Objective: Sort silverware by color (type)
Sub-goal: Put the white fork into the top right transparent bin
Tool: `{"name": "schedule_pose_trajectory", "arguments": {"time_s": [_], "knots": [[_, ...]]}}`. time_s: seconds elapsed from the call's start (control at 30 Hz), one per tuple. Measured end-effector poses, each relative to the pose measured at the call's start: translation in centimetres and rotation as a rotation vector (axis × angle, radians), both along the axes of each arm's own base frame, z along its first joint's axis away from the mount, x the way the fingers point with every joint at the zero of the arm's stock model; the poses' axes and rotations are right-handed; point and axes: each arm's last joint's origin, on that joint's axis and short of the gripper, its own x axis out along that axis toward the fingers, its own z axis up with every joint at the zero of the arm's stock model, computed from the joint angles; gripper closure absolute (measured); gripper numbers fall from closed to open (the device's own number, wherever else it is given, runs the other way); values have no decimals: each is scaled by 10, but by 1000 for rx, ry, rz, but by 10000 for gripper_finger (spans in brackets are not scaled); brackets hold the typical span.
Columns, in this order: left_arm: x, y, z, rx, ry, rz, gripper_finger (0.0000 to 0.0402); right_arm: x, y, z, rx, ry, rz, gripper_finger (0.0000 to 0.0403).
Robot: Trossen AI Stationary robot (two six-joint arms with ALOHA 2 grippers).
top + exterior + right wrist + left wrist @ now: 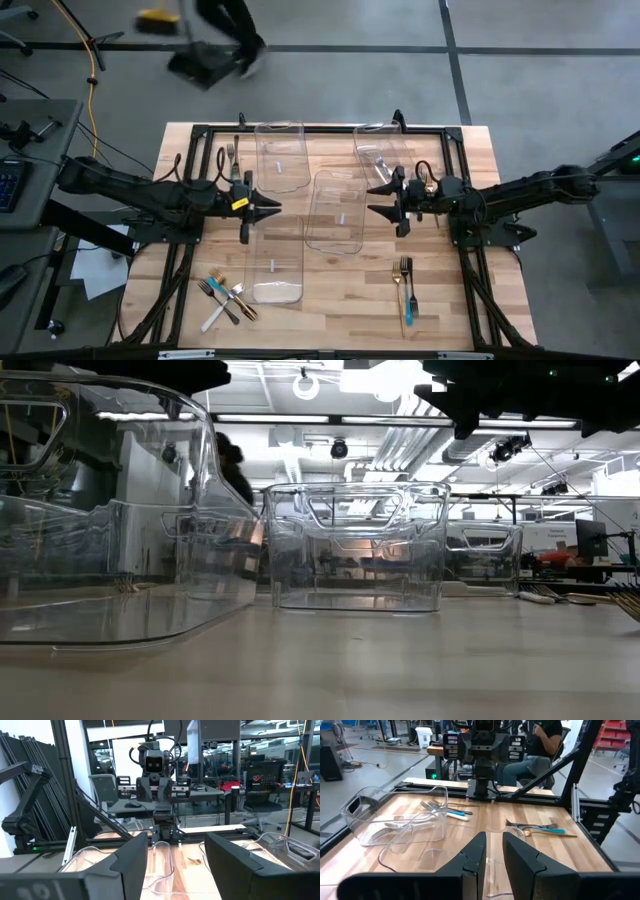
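Note:
The silverware lies in loose groups on the wooden table. Several forks with a white-handled piece (225,298) are at the near left, and gold, silver and teal-handled forks (404,285) at the near right. Two forks (228,158) lie at the far left. The left wrist view shows another group (447,811) by the right arm's base, and a silver piece (400,825) inside a clear bin. My left gripper (272,208) hovers left of centre, slightly open and empty (493,845). My right gripper (372,200) faces it from the right, half open and empty (176,850).
Four clear plastic bins stand on the table: far left (280,155), far right (385,150), centre (338,210) and near left (275,265). Black frame rails (320,130) run along the table edges. A person walks beyond the far edge (225,40).

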Motion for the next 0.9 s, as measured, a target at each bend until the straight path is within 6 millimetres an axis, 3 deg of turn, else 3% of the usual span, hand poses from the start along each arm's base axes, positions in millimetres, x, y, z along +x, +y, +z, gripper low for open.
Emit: {"name": "schedule_pose_trajectory", "arguments": {"time_s": [0.1, 0.23, 0.43, 0.57, 0.77, 0.9], "knots": [[1, 0, -1, 18, 9, -2, 346, 0, 0, 0, -2, 0, 0, 210], [1, -2, 1, -81, -4, -40, 346, 0, 0, 0, -2, 0, 0, 210], [-10, -26, 34, -306, -57, -552, 346, 0, 0, 0, -3, 0, 0, 210], [-21, -58, 43, -376, -106, -725, 346, 0, 0, 0, -3, 1, 0, 210], [-39, -106, 34, -510, 67, -573, 346, 0, 0, -2, 3, 23, 2, 210], [-48, -143, 43, -522, 229, -443, 346, 0, 0, -3, 4, 30, 2, 210]]}}
